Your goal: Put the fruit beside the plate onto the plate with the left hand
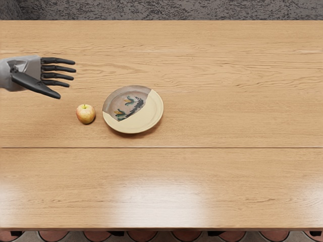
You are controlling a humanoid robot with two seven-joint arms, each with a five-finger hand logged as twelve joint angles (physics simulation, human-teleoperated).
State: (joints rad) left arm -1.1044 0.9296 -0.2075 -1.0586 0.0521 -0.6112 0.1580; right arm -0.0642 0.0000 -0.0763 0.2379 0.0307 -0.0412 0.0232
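Left hand [35, 73] at the left edge of the desk [227, 176], fingers spread, gripping nothing. Apple [86, 114] lying just left of the plate [150, 119], not on it, clear of the hand

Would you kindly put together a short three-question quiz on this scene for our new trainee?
1. In the picture, on which side of the round cream ceramic plate does the small yellow-red apple lie?
2. True or false: the apple already sits on the plate.
3. The left hand is: A) open, holding nothing, over the wooden table; B) shut on the apple; C) resting on the plate.

Key: 1 left, a little apart from it; 2 false; 3 A.
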